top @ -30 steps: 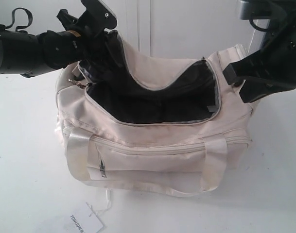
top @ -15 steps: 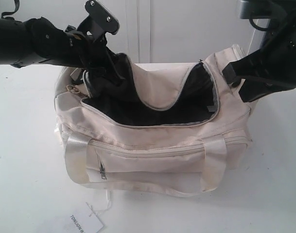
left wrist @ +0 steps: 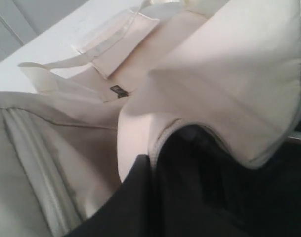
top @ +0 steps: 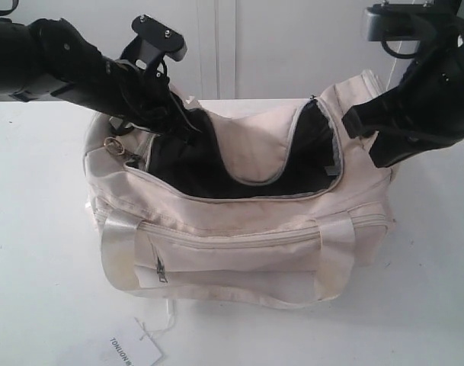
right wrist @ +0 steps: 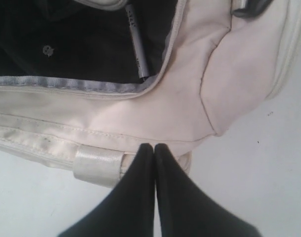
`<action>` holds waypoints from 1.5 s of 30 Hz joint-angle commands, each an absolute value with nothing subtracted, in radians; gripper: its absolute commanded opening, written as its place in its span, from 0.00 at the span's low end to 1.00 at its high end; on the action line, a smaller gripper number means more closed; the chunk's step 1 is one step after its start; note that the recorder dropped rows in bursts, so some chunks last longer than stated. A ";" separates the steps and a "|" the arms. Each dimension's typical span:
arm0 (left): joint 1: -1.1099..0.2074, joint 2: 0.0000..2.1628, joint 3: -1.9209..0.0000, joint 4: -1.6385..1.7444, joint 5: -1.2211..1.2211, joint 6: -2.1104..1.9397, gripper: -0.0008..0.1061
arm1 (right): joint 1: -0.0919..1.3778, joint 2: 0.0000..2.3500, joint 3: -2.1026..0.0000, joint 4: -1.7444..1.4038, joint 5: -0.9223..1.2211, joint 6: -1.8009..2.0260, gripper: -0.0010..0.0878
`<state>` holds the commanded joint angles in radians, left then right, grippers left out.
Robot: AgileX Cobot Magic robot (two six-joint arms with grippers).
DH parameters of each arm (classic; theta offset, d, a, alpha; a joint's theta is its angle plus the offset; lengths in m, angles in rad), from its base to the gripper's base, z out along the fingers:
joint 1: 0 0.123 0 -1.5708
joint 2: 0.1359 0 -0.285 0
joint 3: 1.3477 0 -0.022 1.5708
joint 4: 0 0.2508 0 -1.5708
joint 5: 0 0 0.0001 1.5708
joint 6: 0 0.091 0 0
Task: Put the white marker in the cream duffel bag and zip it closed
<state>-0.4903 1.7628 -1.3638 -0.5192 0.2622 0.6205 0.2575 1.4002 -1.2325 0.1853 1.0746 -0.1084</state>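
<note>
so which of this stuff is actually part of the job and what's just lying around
Part of the job:
- white marker, already inside the bag
- cream duffel bag, top zip not yet closed

Just lying about:
- paper tag, on the table in front of the bag

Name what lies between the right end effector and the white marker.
In the right wrist view: the cream duffel bag's side panel and grey zipper edge; the white marker lies inside.

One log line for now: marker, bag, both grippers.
white marker: inside cream duffel bag, on black lining | zipper: open | left gripper: at bag mouth, jaws unclear | right gripper: shut, at bag's end
</note>
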 joint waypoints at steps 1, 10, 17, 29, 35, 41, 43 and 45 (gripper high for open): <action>-0.490 1.763 -1.364 -0.537 0.274 0.621 0.01 | 0.257 1.403 -1.232 0.185 1.073 -0.108 0.01; -0.490 1.756 -1.364 -0.618 0.396 0.621 0.01 | 0.257 1.407 -1.232 0.187 1.073 -0.108 0.01; -0.490 1.756 -1.364 -0.633 0.482 0.621 0.01 | 0.257 1.407 -1.232 0.187 1.073 -0.108 0.01; -0.490 1.756 -1.364 -0.634 0.502 0.621 0.01 | 0.257 1.407 -1.232 0.189 1.073 -0.112 0.01; -0.490 1.756 -1.364 -0.634 0.502 0.621 0.28 | 0.257 1.407 -1.232 0.189 1.073 -0.116 0.01; -0.490 1.756 -1.364 -0.696 0.502 0.621 0.54 | 0.257 1.407 -1.232 0.189 1.070 -0.116 0.01; -0.490 1.756 -1.364 -0.737 0.502 0.621 0.55 | 0.257 1.407 -1.232 0.189 1.070 -0.116 0.01; -0.490 1.751 -1.364 -0.758 0.499 0.621 0.55 | 0.257 1.407 -1.232 0.189 1.070 -0.116 0.01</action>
<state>-0.4903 1.7505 -1.3638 -0.7577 0.4994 0.6205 0.2575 1.4070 -1.2325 0.1889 1.0703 -0.1160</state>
